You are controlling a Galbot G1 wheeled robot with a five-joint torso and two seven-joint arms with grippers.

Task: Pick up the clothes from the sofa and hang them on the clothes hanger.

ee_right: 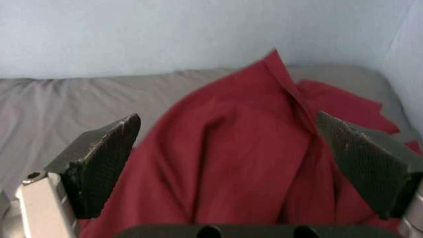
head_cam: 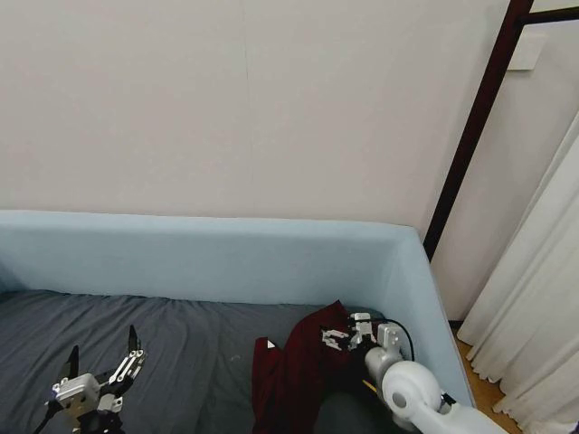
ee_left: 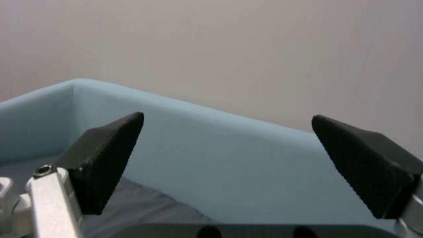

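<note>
A red garment point(ee_right: 231, 148) is framed by the released right hand point(head_cam: 346, 336), the sofa back point(head_cam: 226, 262) beyond; the left hand point(head_cam: 101, 354) is held released too.

Support: sofa point(head_cam: 199, 258) with a pale blue backrest and a pale blue side wall point(head_cam: 418, 298) at its right end; we take their corner as our landmark. The seat point(head_cam: 181, 330) is dark grey fabric, lightly creased. One dark red garment point(head_cam: 294, 375) lies directly on the seat, crumpled, near the corner and just beside the side wall. One peaked fold points toward the backrest.
</note>
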